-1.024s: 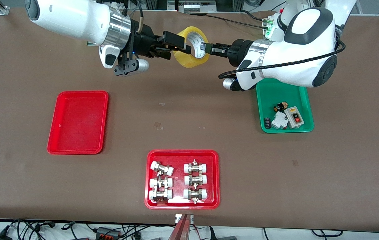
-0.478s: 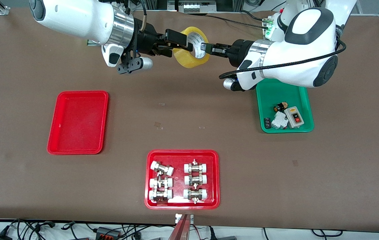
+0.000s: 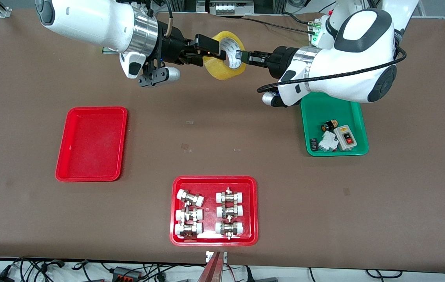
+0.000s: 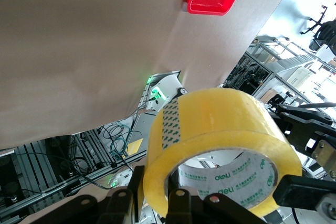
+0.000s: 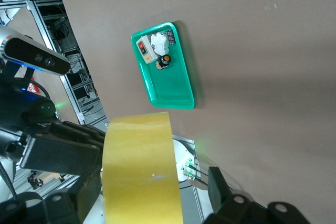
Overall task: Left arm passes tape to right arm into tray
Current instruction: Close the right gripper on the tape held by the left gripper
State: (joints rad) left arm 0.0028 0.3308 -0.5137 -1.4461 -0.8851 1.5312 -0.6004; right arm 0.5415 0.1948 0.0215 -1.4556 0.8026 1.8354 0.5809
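The tape [image 3: 222,71], a yellow roll with a white printed core, hangs upright in the air over the table's edge by the robots' bases. My left gripper [image 3: 240,55] is shut on its band, one finger inside the hole and one outside [image 4: 156,192]. My right gripper [image 3: 208,50] straddles the roll's other rim, open. In the right wrist view the tape [image 5: 142,174] fills the space between the fingers [image 5: 152,187], with a gap showing at one finger [image 5: 218,182]. The plain red tray [image 3: 91,143] lies toward the right arm's end, with nothing in it.
A green tray [image 3: 334,125] with small electrical parts sits under the left arm's wrist. A red tray [image 3: 214,239] holding several metal pipe fittings lies nearest the front camera. A small white green-lit base [image 3: 316,31] stands by the left arm's base.
My right gripper has moved slightly toward the left arm's end and begun to close on the tape's rim. The left gripper and the tape have stayed in place.
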